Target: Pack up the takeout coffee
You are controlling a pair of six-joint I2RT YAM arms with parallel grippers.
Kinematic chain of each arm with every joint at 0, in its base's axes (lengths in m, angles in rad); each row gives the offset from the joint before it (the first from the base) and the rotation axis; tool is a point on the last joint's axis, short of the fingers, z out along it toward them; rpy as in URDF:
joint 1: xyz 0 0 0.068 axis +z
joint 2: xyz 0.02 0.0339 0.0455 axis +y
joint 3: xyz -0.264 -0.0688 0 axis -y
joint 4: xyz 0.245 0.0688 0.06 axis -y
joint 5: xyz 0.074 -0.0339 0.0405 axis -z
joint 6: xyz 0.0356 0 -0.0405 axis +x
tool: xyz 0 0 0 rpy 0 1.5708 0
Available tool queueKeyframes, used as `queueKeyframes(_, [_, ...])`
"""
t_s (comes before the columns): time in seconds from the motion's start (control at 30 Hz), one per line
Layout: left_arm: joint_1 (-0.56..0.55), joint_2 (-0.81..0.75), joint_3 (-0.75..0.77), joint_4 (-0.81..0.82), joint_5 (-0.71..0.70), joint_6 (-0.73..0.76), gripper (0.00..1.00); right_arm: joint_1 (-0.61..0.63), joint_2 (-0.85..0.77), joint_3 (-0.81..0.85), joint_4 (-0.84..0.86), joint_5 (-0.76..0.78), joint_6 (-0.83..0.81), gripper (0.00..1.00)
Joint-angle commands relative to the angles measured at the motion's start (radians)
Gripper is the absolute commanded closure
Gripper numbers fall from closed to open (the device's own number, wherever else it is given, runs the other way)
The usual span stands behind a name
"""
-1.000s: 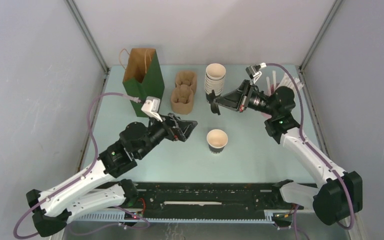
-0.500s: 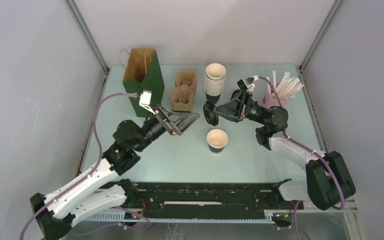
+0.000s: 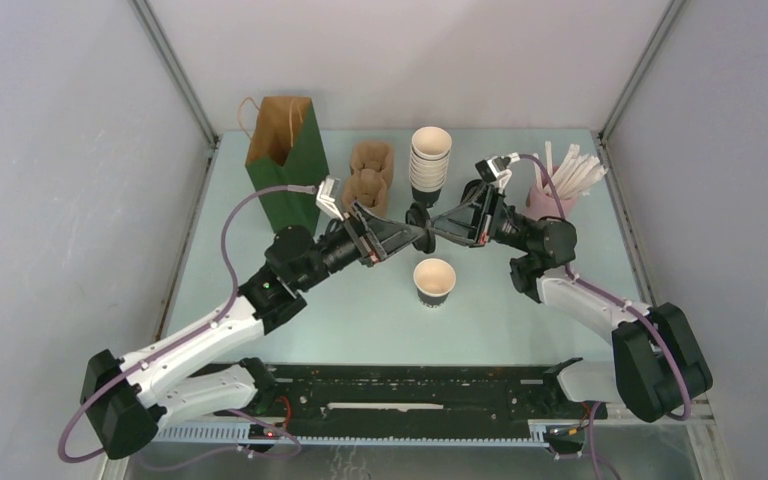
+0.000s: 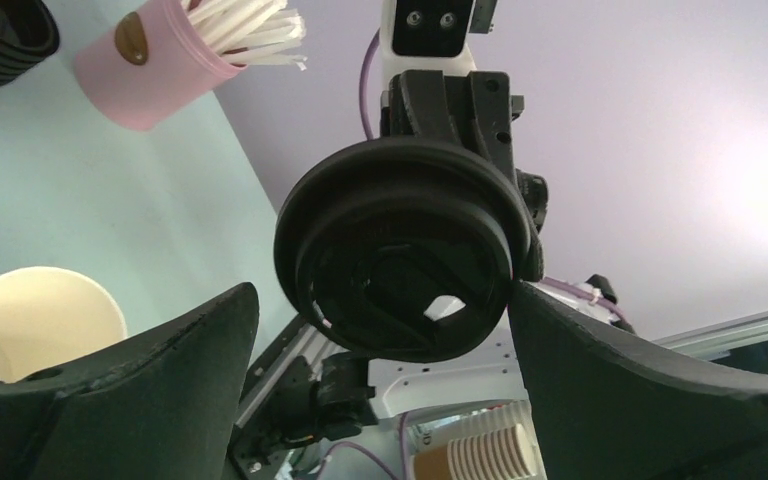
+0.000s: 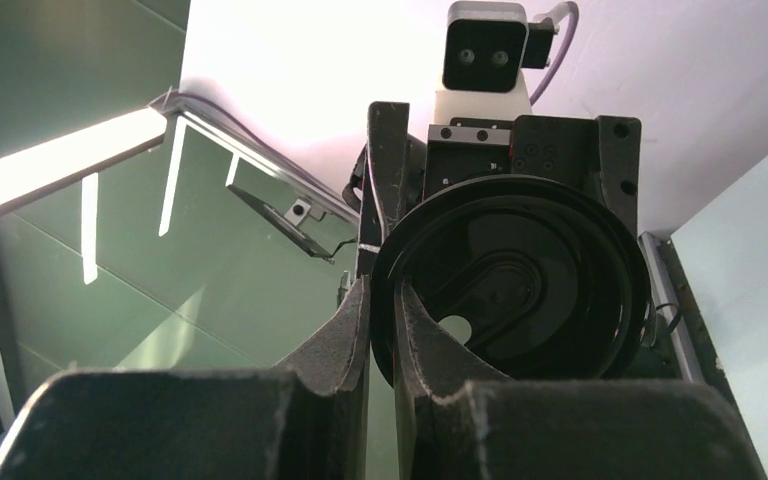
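The takeout coffee cup [image 3: 434,280], dark outside and white inside, stands lidless on the table [image 3: 360,320]; it also shows in the left wrist view [image 4: 40,320]. Above and behind it a round black lid [image 3: 420,222] hangs on edge in the air. My right gripper [image 3: 438,224] is shut on the lid's rim, and its wrist view shows the rim [image 5: 520,280] pinched between the fingers [image 5: 382,290]. My left gripper [image 3: 410,234] faces it, open wide. The lid [image 4: 400,260] sits between its two fingers [image 4: 380,295], close to the right one.
A green paper bag [image 3: 285,165] stands open at the back left. Beside it are brown cup carriers [image 3: 368,185] and a stack of lidless cups [image 3: 430,160]. A pink cup of straws [image 3: 560,185] stands behind my right arm. Stacked black lids [image 4: 0,35] lie near it.
My left arm has swung right and forward until its open fingers stand either side of the lid. The right arm brought the lid slightly toward the front, then held still.
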Motion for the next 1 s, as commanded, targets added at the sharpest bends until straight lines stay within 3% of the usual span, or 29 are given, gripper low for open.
queueKeyframes(0.0, [0.004,0.014,0.047,0.1,0.041,-0.082,0.0,0.007,-0.016,0.006,0.049,0.002,-0.043,1.0])
queueKeyframes(0.23, [0.006,-0.006,0.037,0.125,0.007,-0.113,0.0,0.016,-0.015,0.004,0.071,-0.01,-0.041,1.0])
queueKeyframes(0.43, [0.008,0.003,0.048,0.128,0.013,-0.118,0.16,0.021,-0.019,0.002,0.071,-0.002,-0.046,1.0])
queueKeyframes(0.6, [0.008,-0.005,0.039,0.117,0.003,-0.111,0.24,0.022,-0.019,0.003,0.071,0.003,-0.05,1.0])
queueKeyframes(0.67, [0.007,-0.006,0.037,0.113,-0.001,-0.11,0.21,0.023,-0.022,0.003,0.061,-0.002,-0.061,1.0])
queueKeyframes(0.73, [0.008,-0.003,0.043,0.099,-0.001,-0.106,0.09,0.024,-0.03,0.001,0.031,-0.009,-0.088,1.0])
queueKeyframes(0.77, [0.007,-0.004,0.045,0.098,-0.002,-0.105,0.08,0.025,-0.034,0.002,0.017,-0.01,-0.098,1.0])
queueKeyframes(0.97, [0.008,0.004,0.052,0.087,-0.009,-0.1,0.16,0.031,-0.052,0.002,-0.017,-0.011,-0.125,1.0])
